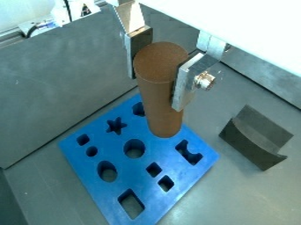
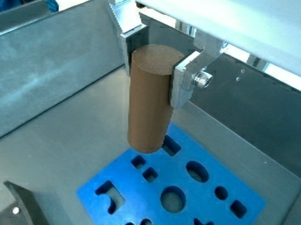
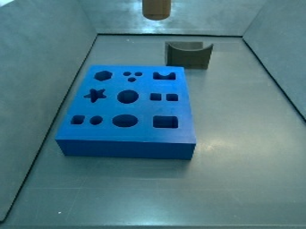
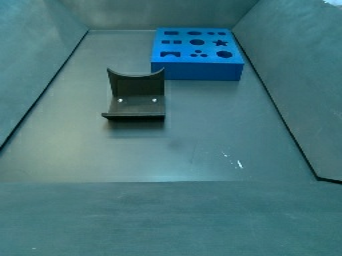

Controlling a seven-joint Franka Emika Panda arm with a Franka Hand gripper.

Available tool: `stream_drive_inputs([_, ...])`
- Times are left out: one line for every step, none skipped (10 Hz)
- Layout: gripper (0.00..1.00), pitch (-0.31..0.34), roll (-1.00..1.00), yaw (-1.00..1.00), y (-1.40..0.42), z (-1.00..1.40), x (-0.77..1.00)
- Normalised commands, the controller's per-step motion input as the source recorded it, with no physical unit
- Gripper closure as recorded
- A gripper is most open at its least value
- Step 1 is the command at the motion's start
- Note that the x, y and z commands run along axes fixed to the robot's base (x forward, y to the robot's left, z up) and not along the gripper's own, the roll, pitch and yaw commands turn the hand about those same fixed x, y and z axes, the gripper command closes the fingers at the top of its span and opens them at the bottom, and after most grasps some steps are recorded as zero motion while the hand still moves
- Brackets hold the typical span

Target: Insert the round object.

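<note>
Brown peg (image 3: 156, 9) cut off at a side view's top edge, tool (image 1: 159, 61) out of view above it.

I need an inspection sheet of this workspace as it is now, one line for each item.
Surface: grey metal floor, with small scuff marks in a side view.
Job's things: brown round peg, held upright above the blue block; not inserted. The block has many shaped holes, among them a star and several round ones.
Clutter: dark grey block with a curved notch, lying apart from the blue block.
Grippers: gripper high over the blue block, silver fingers closed on the peg's sides.
Cables: a black one, at the top left of a wrist view.
Surroundings: grey walls enclose the floor.
</note>
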Motion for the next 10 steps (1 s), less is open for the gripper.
stream_drive_inputs([1.00,-0.051,-0.26,0.00,0.00,-0.62,-0.32])
stream_drive_inputs([1.00,-0.059,-0.26,0.00,0.00,-0.62,-0.35])
stream_drive_inputs([1.00,-0.056,-0.24,0.00,0.03,-0.67,-0.38])
stream_drive_inputs([1.00,-0.066,-0.27,0.00,0.10,-0.63,-0.39])
stream_drive_inputs([1.00,-0.071,-0.27,0.00,0.11,-0.62,-0.35])
stream_drive_inputs([1.00,-0.057,-0.27,0.00,0.11,-0.63,-0.37])
stream_drive_inputs([1.00,-0.037,-0.28,0.04,0.08,-0.58,-0.33])
stream_drive_inputs([1.00,-0.061,-0.29,0.00,0.05,-0.58,-0.27])
stream_drive_inputs([1.00,0.000,-0.29,-0.11,0.00,-0.57,0.00])
stream_drive_inputs([1.00,0.000,-0.26,-0.08,0.01,-0.51,0.00])
